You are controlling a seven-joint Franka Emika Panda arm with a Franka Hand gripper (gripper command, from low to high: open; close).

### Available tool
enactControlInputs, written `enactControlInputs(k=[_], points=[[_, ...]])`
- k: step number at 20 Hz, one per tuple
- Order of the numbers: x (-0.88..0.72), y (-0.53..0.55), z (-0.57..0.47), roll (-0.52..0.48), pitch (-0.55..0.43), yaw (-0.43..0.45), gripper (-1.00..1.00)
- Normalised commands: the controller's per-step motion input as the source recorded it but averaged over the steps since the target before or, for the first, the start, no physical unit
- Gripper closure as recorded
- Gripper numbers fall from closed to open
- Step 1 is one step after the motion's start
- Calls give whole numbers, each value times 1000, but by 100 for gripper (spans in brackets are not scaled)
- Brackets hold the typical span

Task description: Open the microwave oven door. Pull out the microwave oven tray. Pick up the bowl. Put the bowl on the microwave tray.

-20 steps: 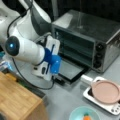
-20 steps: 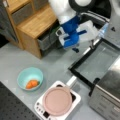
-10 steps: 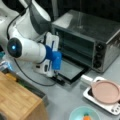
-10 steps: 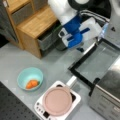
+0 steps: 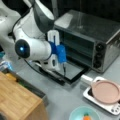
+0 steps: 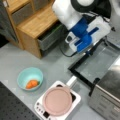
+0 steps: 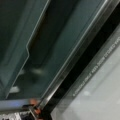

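Front view: one microwave oven (image 5: 86,40) with three knobs; its one microwave oven door (image 5: 71,71) lies folded down, the gripper (image 5: 61,58) above it, open. One bowl (image 5: 83,115) at bottom.

Front view: one bowl (image 6: 30,78), one pink plate (image 6: 58,100) on one white electric cooktop.

Wrist view: oven cavity close.
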Motion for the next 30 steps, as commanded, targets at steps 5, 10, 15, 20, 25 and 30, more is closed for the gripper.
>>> enactControlInputs(k=[5, 10, 15, 20, 25, 30], points=[[12, 45, -153, 334, -139, 113, -100], [-29, 98, -113, 367, -86, 82, -100], [-30, 162, -143, 333, -116, 58, -100], [10, 147, -144, 280, -118, 25, -100], [100, 86, -168, 201, -139, 4, -100], [112, 88, -146, 170, -124, 0, -100]])
